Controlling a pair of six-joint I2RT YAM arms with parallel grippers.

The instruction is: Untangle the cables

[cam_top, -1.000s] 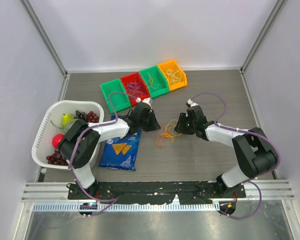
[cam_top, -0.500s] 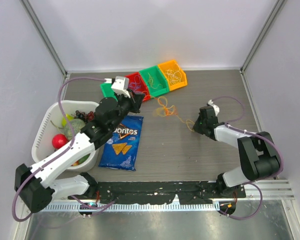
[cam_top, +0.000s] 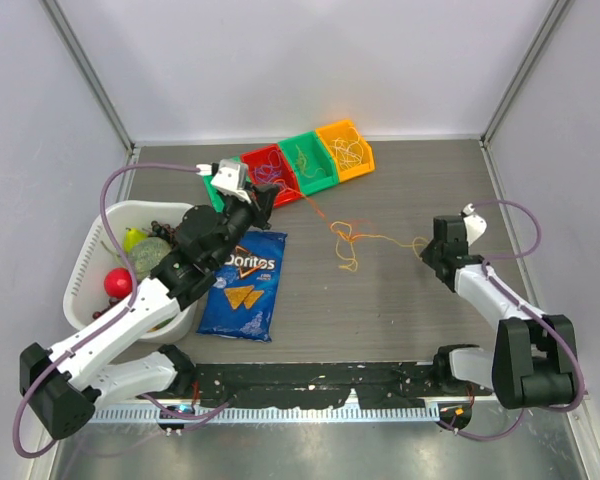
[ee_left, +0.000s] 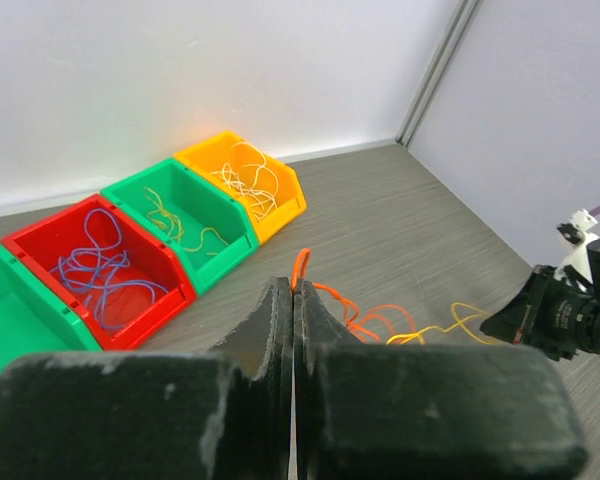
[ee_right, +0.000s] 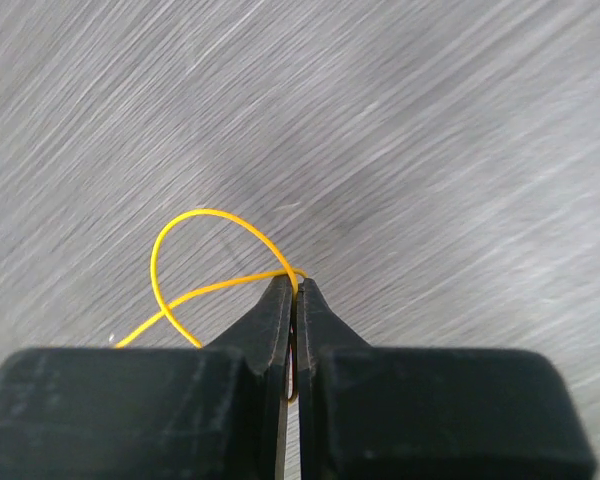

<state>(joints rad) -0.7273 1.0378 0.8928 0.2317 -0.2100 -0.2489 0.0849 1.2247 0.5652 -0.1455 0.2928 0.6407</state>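
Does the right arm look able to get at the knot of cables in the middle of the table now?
Probably, though not freely: nothing blocks the table between it and the knot, but the right claw is shut on a yellow cable and must release first.

The left tool (ee_left: 294,292) has both fingers pressed flat together on an orange strand of the cables (ee_left: 375,322). The strand rises from the tips and trails in orange and yellow loops across the grey bench (ee_left: 400,210) toward the right tool (ee_left: 492,322) at the right edge. To the far left, four bins touch in a row: an orange bin (ee_left: 242,180) holding pale and yellow strands, a green bin (ee_left: 185,215) holding yellow strands, a red bin (ee_left: 98,268) holding blue strands, and a second green bin (ee_left: 10,320) cut off at the left edge.
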